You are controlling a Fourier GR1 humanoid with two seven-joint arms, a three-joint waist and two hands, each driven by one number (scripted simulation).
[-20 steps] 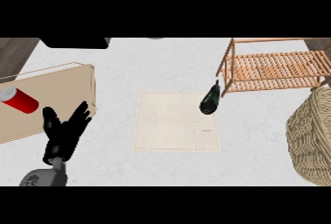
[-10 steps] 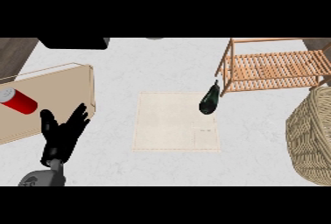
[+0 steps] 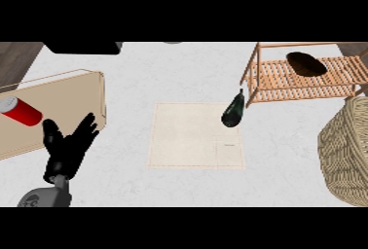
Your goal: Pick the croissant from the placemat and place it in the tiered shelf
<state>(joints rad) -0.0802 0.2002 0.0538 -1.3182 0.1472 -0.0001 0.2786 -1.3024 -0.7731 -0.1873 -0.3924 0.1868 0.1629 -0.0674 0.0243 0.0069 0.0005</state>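
The beige placemat (image 3: 194,138) lies flat in the middle of the counter with no croissant on it. The wooden tiered shelf (image 3: 287,80) stands at the upper right. A dark brown rounded thing (image 3: 304,63) rests on its slatted tier; I cannot tell whether it is the croissant. A dark elongated thing (image 3: 232,110) stands at the placemat's upper right corner, beside the shelf's leg. My left hand (image 3: 66,151) is at the lower left, open with fingers spread and holding nothing. My right hand does not show.
A large beige ribbed shape (image 3: 346,151) fills the right edge below the shelf. A wooden tray (image 3: 68,97) at the left holds a red can (image 3: 20,112). A black object (image 3: 82,47) sits at the far top left.
A dark brown rounded thing now shows on the shelf's tier, where none showed before. My left hand has barely shifted. The dark elongated thing has not moved.
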